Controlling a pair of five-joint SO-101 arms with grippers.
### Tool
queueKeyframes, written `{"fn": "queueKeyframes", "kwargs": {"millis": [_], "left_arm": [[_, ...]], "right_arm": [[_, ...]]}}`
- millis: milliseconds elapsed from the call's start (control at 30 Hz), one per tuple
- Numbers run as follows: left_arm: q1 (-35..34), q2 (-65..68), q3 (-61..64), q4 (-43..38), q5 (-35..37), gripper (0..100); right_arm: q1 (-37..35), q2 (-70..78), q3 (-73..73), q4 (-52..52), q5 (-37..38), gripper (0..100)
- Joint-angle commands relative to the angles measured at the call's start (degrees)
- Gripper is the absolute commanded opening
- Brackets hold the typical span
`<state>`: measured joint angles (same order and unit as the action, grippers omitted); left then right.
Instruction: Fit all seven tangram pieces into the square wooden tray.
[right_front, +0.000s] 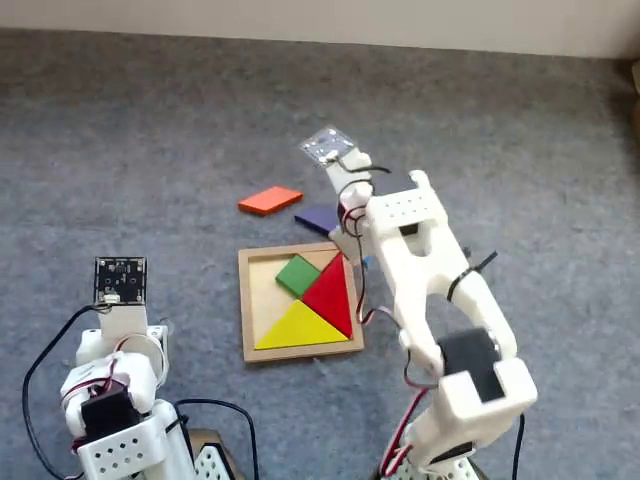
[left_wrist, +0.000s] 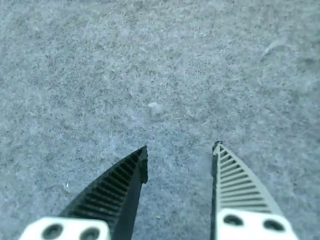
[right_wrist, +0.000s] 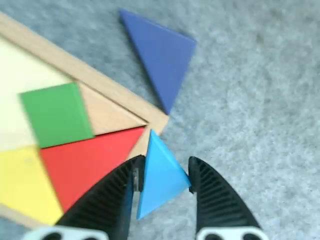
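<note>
The square wooden tray (right_front: 244, 300) lies mid-carpet and holds a green square (right_front: 297, 275), a red triangle (right_front: 332, 292) and a yellow triangle (right_front: 298, 326). My right gripper (right_wrist: 165, 162) is shut on a light blue triangle (right_wrist: 160, 177), which hangs just outside the corner of the tray (right_wrist: 107, 86) beside the red triangle (right_wrist: 85, 162). A dark blue triangle (right_wrist: 161, 50) lies on the carpet just beyond that corner, and an orange parallelogram (right_front: 270, 200) lies farther off. My left gripper (left_wrist: 180, 150) is open over bare carpet, near the front left.
Grey carpet covers the whole work area. The right arm (right_front: 410, 240) stretches from the front right over the tray's right side. The left arm (right_front: 115, 340) stands at the front left with its cables. A pale strip runs along the far edge.
</note>
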<state>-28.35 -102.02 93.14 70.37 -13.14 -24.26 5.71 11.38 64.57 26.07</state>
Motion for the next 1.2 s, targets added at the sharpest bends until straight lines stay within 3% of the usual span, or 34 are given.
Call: {"fn": "queueKeyframes", "kwargs": {"millis": [0,367,633,867,1033,1167], "left_arm": [[-2.5,-2.0,-0.7,-1.0,-0.2,21],[-5.1,-2.0,-0.9,-1.0,0.0,21],[-5.1,-2.0,-0.9,-1.0,0.0,21],[-5.0,-2.0,-0.9,-1.0,0.0,21],[-5.0,-2.0,-0.9,-1.0,0.0,21],[-5.0,-2.0,-0.9,-1.0,0.0,21]], "right_arm": [[-5.3,-7.5,-3.0,3.0,-3.9,8.4],[-20.5,-1.8,-3.0,-0.7,-20.4,8.5],[-23.3,7.1,-3.3,-6.0,-30.8,8.6],[-23.3,8.1,-3.2,-6.0,-31.3,9.1],[-22.3,8.1,-3.2,-4.8,-31.5,17.2],[-22.3,7.8,-3.5,-2.2,-31.4,17.3]]}}
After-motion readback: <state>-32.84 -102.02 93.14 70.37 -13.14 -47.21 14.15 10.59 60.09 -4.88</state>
